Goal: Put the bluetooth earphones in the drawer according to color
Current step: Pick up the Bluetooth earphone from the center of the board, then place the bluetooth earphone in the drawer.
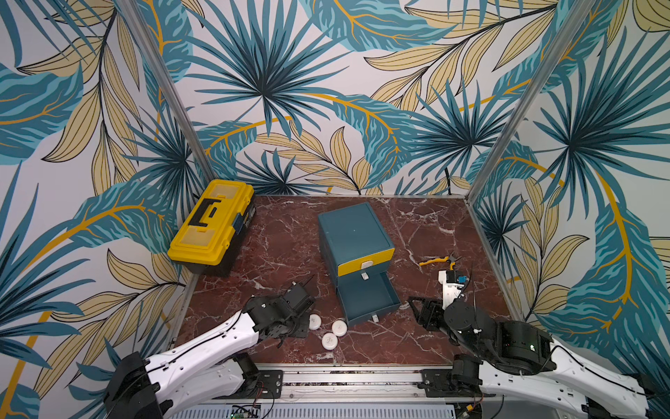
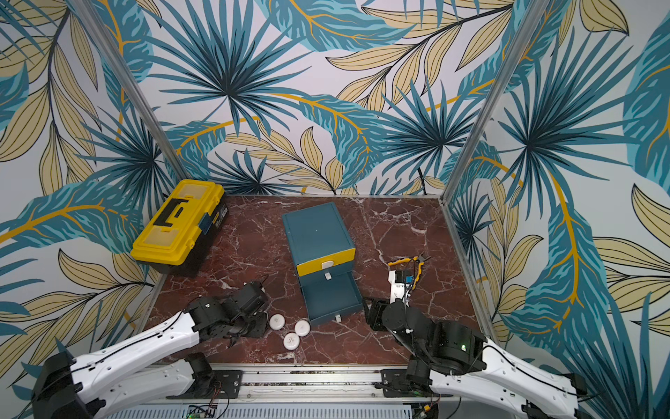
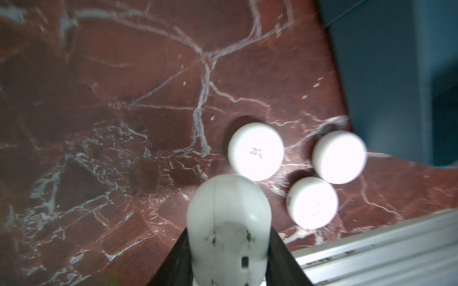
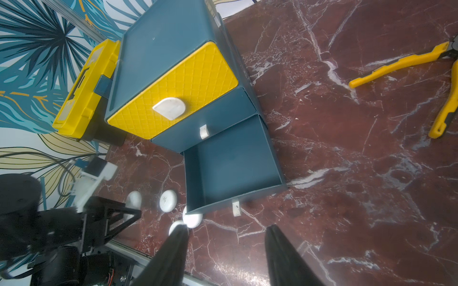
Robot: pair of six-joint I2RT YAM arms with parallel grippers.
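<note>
Near the front-left of the red marble tabletop point(image 1: 290, 235), left end effector point(image 3: 228, 230) is clamped on 1 white earphone case point(image 3: 228, 205). Black fingers point(image 3: 178, 257) press both its sides, and a seam line runs down the case's middle. It is clear of the tabletop. Both top views: the left arm hides this case.

3 more white cases lie flat on the tabletop in a tight cluster just beside it:
- case A point(image 1: 314, 321) is closest to the left end effector, small mark on top.
- case B point(image 1: 339, 326) is just beside the front corner of the pulled-out drawer; contact can't be told.
- case C point(image 1: 329, 341) is nearest the front rail point(image 1: 344, 377), very close to B.

Drawer cabinet point(image 1: 353, 232) stands upright mid-tabletop with 3 stacked drawers. Yellow top drawer point(image 4: 173, 91) is shut and the middle teal drawer point(image 4: 205, 118) is pushed in. Bottom drawer point(image 1: 368, 299) is pulled well out, teal floor showing, white tab handle at the front.

Right end effector point(image 4: 228, 227) has its jaws spread with only tabletop between them. It sits right of the bottom drawer, near its front.

Yellow-handled pliers point(image 1: 437, 261) lie on the tabletop beyond the right arm, toward the right wall. Yellow-and-black toolbox point(image 1: 210, 225) sits in the back-left corner, lid shut.
</note>
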